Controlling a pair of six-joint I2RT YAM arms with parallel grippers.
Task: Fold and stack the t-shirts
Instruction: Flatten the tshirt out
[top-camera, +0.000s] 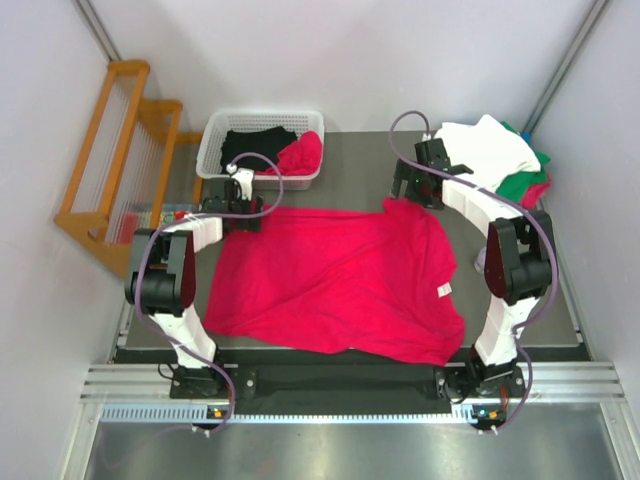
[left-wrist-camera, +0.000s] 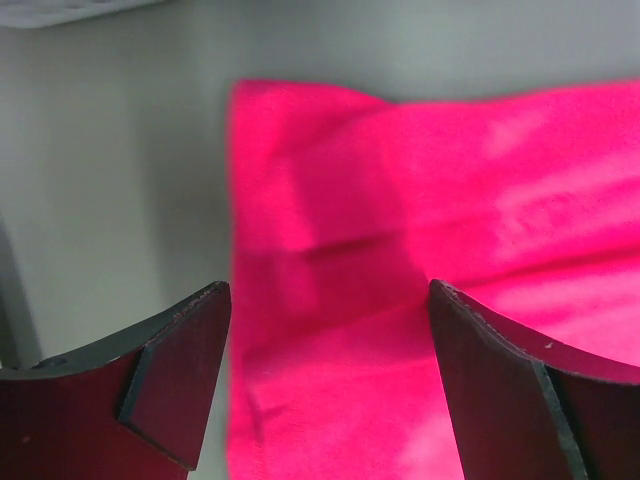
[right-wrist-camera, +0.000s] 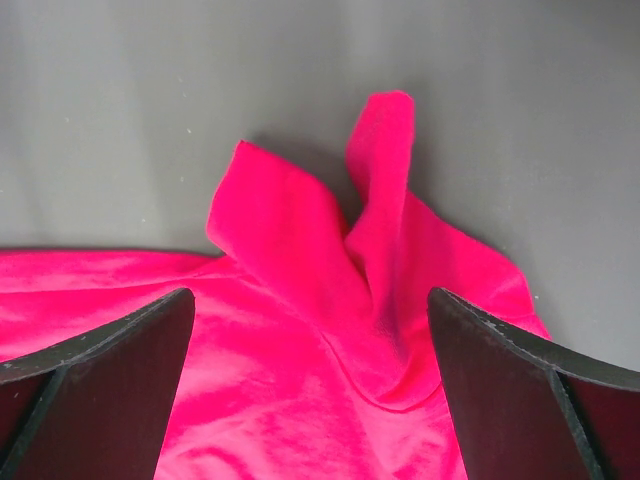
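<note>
A crimson-red t-shirt (top-camera: 340, 280) lies spread on the dark table, its small white neck label (top-camera: 444, 290) near the right edge. My left gripper (top-camera: 247, 214) hovers open over the shirt's far-left corner (left-wrist-camera: 330, 300), jaws wide apart with nothing between them. My right gripper (top-camera: 408, 192) hovers open over the far-right corner, where the cloth is bunched into a raised fold (right-wrist-camera: 370, 260). Black and red shirts (top-camera: 270, 148) lie in the basket. White, green and red shirts (top-camera: 495, 155) are piled at the far right.
A white lattice basket (top-camera: 215, 140) stands at the far left of the table. An orange wooden rack (top-camera: 110, 160) stands on the table to the left. White walls close in on both sides.
</note>
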